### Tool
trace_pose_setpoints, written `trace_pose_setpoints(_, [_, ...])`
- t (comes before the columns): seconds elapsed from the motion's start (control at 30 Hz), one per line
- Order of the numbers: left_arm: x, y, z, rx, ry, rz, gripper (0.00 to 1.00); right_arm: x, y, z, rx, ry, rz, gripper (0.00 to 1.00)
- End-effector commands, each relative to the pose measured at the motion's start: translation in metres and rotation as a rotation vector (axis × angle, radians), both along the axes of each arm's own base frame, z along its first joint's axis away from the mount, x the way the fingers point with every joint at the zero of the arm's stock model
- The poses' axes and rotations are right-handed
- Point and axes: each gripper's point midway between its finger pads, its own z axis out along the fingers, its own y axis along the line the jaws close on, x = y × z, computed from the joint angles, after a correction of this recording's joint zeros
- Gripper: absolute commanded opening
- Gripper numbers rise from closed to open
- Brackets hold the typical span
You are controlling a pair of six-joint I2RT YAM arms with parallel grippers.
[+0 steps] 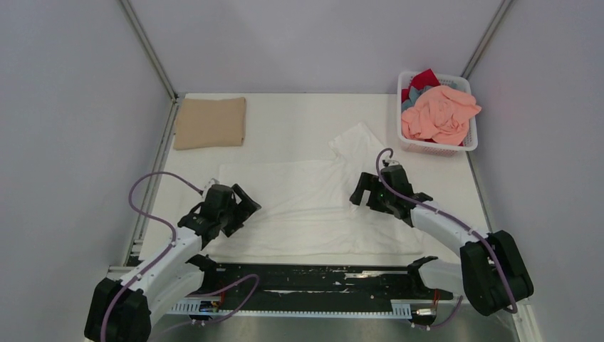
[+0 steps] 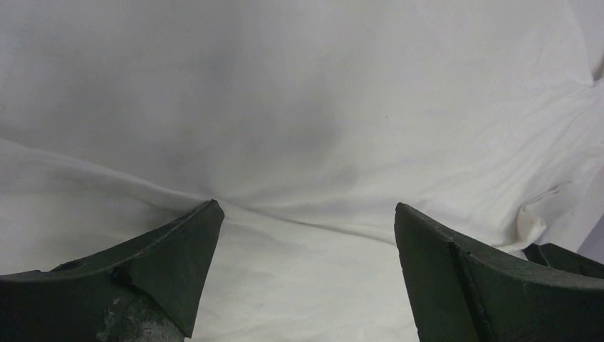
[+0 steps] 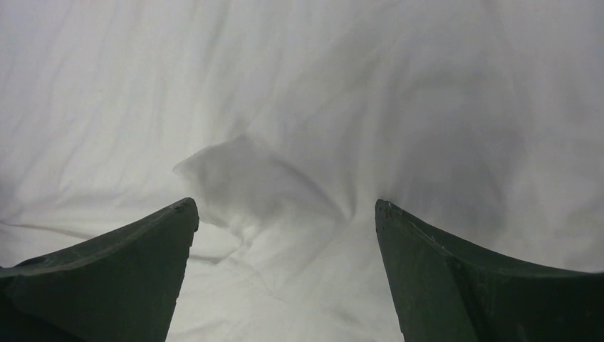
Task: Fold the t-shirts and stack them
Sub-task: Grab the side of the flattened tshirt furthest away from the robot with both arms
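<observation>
A white t-shirt [image 1: 306, 206] lies spread across the middle of the table, one sleeve reaching toward the back right. My left gripper [image 1: 246, 206] is open over its left part, and the wrist view shows its jaws wide apart just above wrinkled white cloth [image 2: 306, 128]. My right gripper [image 1: 362, 194] is open over the shirt's right part, jaws wide apart above creased white cloth [image 3: 285, 178]. A folded tan t-shirt [image 1: 211, 122] lies at the back left. A salmon pink t-shirt [image 1: 439, 114], a red one [image 1: 424, 78] and a grey-blue one [image 1: 413, 102] are piled in the basket.
A white lattice basket [image 1: 436, 147] stands at the back right corner of the table. Grey walls enclose the table on three sides. A black rail [image 1: 306, 281] runs along the near edge between the arm bases.
</observation>
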Motion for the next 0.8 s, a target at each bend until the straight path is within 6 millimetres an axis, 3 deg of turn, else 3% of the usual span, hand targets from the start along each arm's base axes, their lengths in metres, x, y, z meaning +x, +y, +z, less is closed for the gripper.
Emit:
trace_pose_setpoints(0.0, [-0.028, 0.044, -0.019, 0.171, 0.098, 0.132, 1.00, 0.001, -0.006, 0.007, -0.025, -0.016, -0.020, 1.00])
trace_pose_setpoints(0.13, [-0.009, 0.066, 0.004, 0.280, 0.049, 0.218, 1.00, 0.014, -0.020, 0.016, -0.095, -0.044, -0.089, 1.00])
trace_pose_setpoints(0.23, [0.012, 0.071, 0.026, 0.330, 0.014, 0.228, 1.00, 0.036, -0.017, 0.039, -0.098, -0.097, -0.105, 1.00])
trace_pose_setpoints(0.33, [0.046, 0.072, 0.058, 0.368, -0.039, 0.228, 1.00, 0.070, -0.011, 0.075, -0.104, -0.180, -0.117, 1.00])
trace_pose_setpoints(0.37, [0.056, 0.073, 0.059, 0.375, -0.036, 0.228, 1.00, 0.081, -0.009, 0.085, -0.111, -0.205, -0.120, 1.00])
trace_pose_setpoints(0.47, [0.093, 0.091, 0.078, 0.343, -0.067, 0.285, 1.00, 0.118, -0.007, 0.106, -0.160, -0.256, -0.128, 1.00])
trace_pose_setpoints(0.6, [0.139, 0.111, 0.083, 0.308, -0.074, 0.334, 1.00, 0.174, -0.005, 0.116, -0.219, -0.285, -0.125, 1.00])
trace_pose_setpoints(0.77, [0.193, 0.129, 0.063, 0.276, -0.010, 0.310, 1.00, 0.245, -0.007, 0.104, -0.252, -0.281, -0.126, 1.00])
